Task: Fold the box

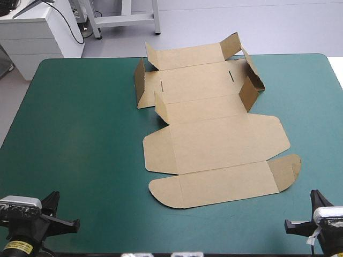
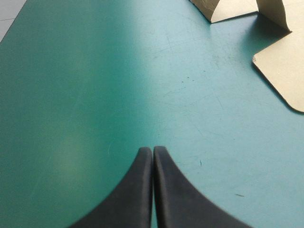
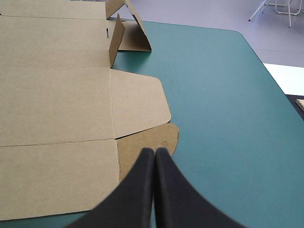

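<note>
The brown box point(image 1: 214, 144) lies spread on the teal-green cover, right of the middle. Its far part has side flaps raised point(image 1: 247, 91); the near lid panels and rounded flaps lie flat. My left gripper point(image 1: 72, 224) sits shut at the near left corner, well away from the board. In the left wrist view the left gripper point(image 2: 153, 150) points over bare cover, with a box corner point(image 2: 285, 71) far ahead to one side. My right gripper point(image 1: 292, 224) is shut at the near right corner. In the right wrist view the right gripper point(image 3: 154, 151) points at the box's near rounded flap point(image 3: 152, 140) and holds nothing.
A broad stretch of teal-green cover point(image 1: 80, 134) lies left of the box. A white cabinet point(image 1: 37, 32) stands beyond the far left corner, and metal frame legs point(image 1: 123, 19) stand beyond the far edge. The table's right edge point(image 3: 266, 71) runs beside the right gripper.
</note>
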Tool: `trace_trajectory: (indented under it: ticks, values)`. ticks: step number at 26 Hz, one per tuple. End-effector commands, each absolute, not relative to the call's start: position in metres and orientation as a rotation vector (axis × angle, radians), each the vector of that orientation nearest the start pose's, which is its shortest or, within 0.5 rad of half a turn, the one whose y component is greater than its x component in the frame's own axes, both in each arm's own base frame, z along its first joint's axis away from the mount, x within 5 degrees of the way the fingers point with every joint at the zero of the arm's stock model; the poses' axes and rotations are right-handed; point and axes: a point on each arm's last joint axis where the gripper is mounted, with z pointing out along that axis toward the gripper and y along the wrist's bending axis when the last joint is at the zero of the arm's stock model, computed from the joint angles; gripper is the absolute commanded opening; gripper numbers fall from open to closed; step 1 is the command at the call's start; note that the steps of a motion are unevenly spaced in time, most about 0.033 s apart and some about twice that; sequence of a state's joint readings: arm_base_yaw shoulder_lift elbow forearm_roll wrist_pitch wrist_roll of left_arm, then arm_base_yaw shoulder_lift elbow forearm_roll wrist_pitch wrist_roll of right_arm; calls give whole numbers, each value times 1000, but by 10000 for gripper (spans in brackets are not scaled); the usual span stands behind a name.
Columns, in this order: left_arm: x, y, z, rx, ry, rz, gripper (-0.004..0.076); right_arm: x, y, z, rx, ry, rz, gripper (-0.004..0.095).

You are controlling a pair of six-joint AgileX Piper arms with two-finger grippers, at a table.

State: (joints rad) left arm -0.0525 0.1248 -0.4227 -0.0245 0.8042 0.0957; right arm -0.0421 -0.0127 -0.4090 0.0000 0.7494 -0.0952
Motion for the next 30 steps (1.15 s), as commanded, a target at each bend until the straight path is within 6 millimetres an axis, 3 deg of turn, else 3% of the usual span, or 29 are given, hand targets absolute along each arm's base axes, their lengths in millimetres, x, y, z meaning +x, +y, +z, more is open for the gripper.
trace_trajectory:
  ticks: [1,11,18,25,30]
  values:
    - [35,-4,286,132,1908,-14,-8,6,-1,294,-51,1680,-121,-21]
    - [35,-4,286,132,1908,-14,-8,6,-1,295,-79,1677,-157,-21]
    - [35,-4,287,132,1905,-14,-8,14,-1,329,-77,1714,-146,-21]
    - [35,-4,287,132,1905,-14,-8,70,-1,379,-123,1961,-115,-21]
    - [35,-4,287,132,1905,-14,-8,147,4,416,-161,2143,29,-21]
